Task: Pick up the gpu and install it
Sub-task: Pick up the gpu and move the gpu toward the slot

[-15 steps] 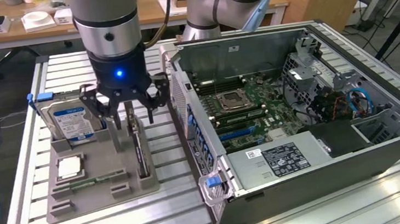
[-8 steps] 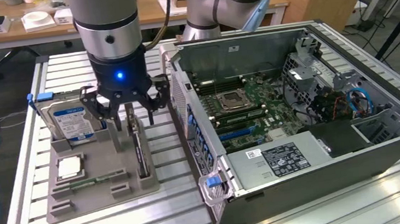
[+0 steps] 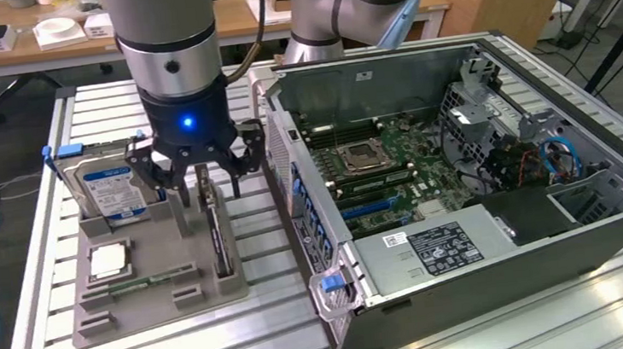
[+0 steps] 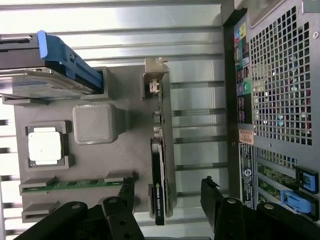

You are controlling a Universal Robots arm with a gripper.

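Tool (image 3: 211, 194) released, spread astride the upright gpu (image 4: 161, 165) (on edge in its tray (image 3: 130, 308)). Risk: an off-centre closure could tip or jam it.

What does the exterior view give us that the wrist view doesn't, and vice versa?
Exterior view adds: the open case's interior, with motherboard, processor socket, power supply and blue cables.
Wrist view adds: the case's rear face at a slant, with vent grille and coloured jacks.
Both: the open gripper straddling the gpu, which stands on edge in the gray holder, plus hard drive, loose processor and memory stick.
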